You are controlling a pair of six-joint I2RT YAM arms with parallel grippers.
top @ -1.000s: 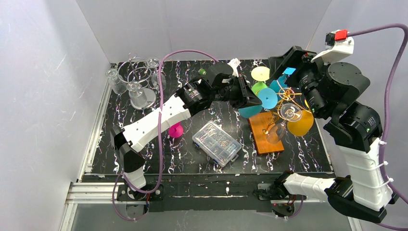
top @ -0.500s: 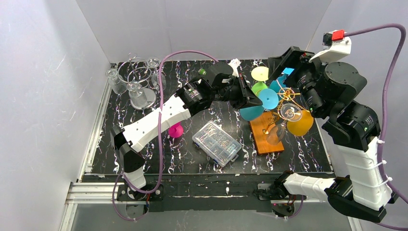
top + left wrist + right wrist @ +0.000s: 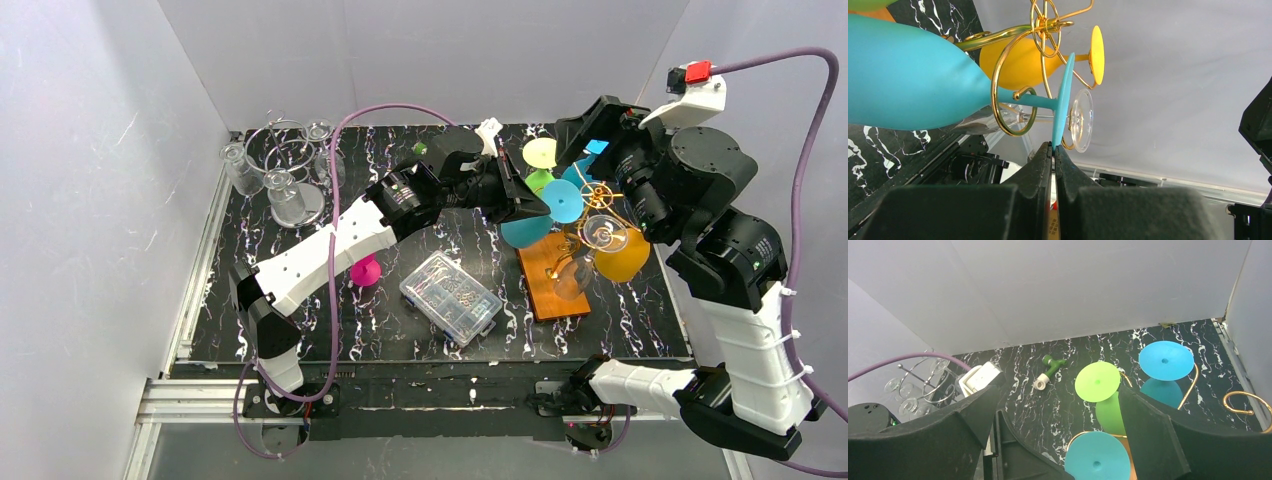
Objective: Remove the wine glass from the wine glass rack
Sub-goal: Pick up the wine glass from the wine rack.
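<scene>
Both extended, L jaws pinching teal glass (image 3: 908, 80) foot, R jaws spread near rack (image 3: 541, 286).

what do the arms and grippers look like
left arm and right arm: white shells, black round joints, a purple cable trailing each. left gripper and right gripper: black wedge fingers. red plug on the right wrist

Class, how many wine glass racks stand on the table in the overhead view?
2. The golden wine glass rack stands on its wooden base right of centre; a silver wire rack stands in the far left corner. No other shows.
</scene>
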